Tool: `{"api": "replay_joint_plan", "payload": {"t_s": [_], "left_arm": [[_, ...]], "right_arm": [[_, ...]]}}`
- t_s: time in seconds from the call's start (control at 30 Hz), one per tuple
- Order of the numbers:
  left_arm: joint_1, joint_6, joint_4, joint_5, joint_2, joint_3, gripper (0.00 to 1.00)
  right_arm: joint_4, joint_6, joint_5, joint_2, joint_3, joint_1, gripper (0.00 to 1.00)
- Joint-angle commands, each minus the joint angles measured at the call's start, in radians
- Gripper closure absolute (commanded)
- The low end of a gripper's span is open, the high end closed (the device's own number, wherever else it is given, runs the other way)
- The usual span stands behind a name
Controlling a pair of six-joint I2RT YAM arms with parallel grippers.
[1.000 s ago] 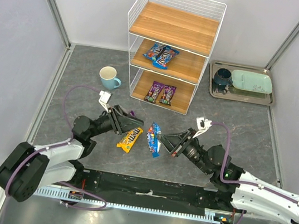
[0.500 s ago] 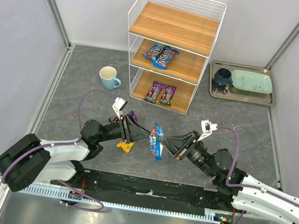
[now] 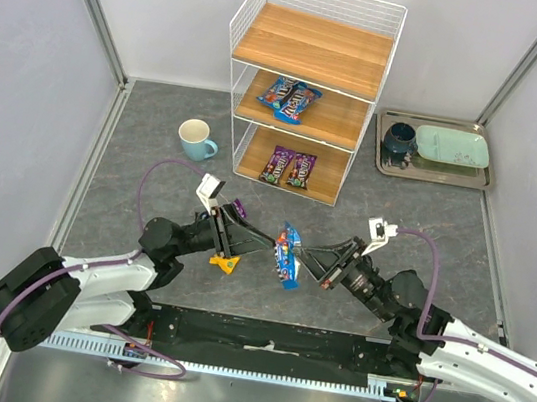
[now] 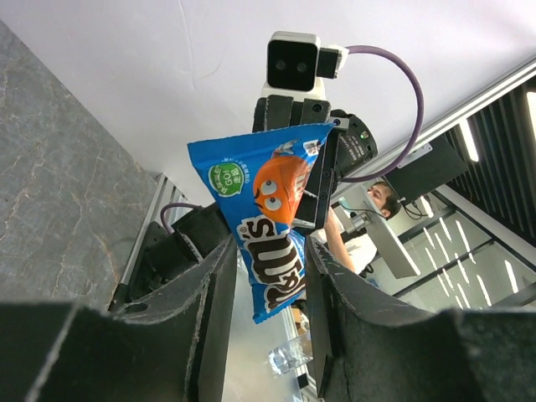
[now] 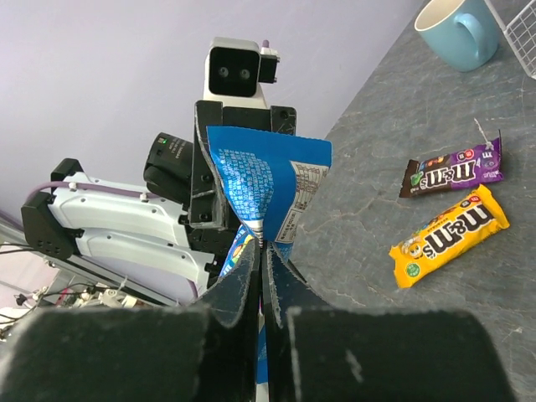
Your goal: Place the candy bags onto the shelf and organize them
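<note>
A blue candy bag point(image 3: 287, 255) hangs in the air between both grippers, in front of the arms' bases. My right gripper point(image 3: 307, 261) is shut on its edge point(image 5: 268, 180). My left gripper point(image 3: 268, 245) is open, its jaws just short of the same bag point(image 4: 268, 201). A yellow bag point(image 5: 448, 236) and a purple bag point(image 5: 452, 167) lie on the table; the left arm partly hides them from above. The shelf point(image 3: 311, 51) stands at the back, with blue bags point(image 3: 289, 98) on its middle board and two purple bags point(image 3: 289, 167) on its bottom board.
A light blue mug point(image 3: 195, 138) stands left of the shelf. A metal tray point(image 3: 474, 176) at the back right holds a dark cup and a green plate. Grey walls close in both sides.
The right gripper still holds the blue bag off the table. The left gripper has swung right, away from the yellow bag, and now has its open jaws just short of the blue bag.
</note>
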State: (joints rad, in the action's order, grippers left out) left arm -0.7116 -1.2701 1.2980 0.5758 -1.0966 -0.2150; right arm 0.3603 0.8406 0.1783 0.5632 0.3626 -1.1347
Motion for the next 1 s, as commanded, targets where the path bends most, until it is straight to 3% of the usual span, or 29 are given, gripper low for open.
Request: {"api": "replay_joint_plan", "payload": {"t_s": [0.0,0.43,0.53,0.6,0.67,0.7,0.73,0.83,0.93,0.97], "left_arm": [[-0.006,-0.035,0.365,-0.016,0.009,-0.037,0.55],[-0.017,-0.029,0.365,0.001,-0.032,-0.084,0.56],[-0.017,-0.029,0.363,-0.002,-0.029,-0.095,0.70],[-0.017,-0.031,0.363,-0.007,-0.025,-0.098,0.89],[-0.017,-0.034,0.363,-0.008,-0.019,-0.098,0.98],[-0.015,-0.032,0.363,-0.011,-0.016,-0.096,0.98],[-0.017,-0.031,0.365,-0.013,-0.011,-0.095,0.98],[-0.017,-0.006,0.315,-0.030,0.010,-0.089,0.98],[-0.017,0.109,-0.001,-0.059,0.107,-0.116,0.98],[-0.019,0.192,-0.230,-0.076,0.148,-0.129,0.98]], "right_arm": [[0.037,0.002,-0.016,0.023,0.004,0.001,0.94],[0.216,0.037,-0.112,0.182,0.006,0.001,0.95],[0.218,0.035,-0.106,0.187,0.001,0.001,0.95],[0.206,0.035,-0.100,0.182,-0.001,0.001,0.94],[0.174,0.025,-0.089,0.167,0.001,0.001,0.86],[0.152,0.017,-0.080,0.159,0.006,0.001,0.78],[0.125,0.008,-0.059,0.133,0.010,0.001,0.65],[-0.053,-0.032,0.028,0.061,0.050,0.001,0.50],[-0.252,-0.063,0.099,-0.012,0.097,0.001,0.42],[-0.329,-0.066,0.127,-0.026,0.117,0.001,0.41]]}}
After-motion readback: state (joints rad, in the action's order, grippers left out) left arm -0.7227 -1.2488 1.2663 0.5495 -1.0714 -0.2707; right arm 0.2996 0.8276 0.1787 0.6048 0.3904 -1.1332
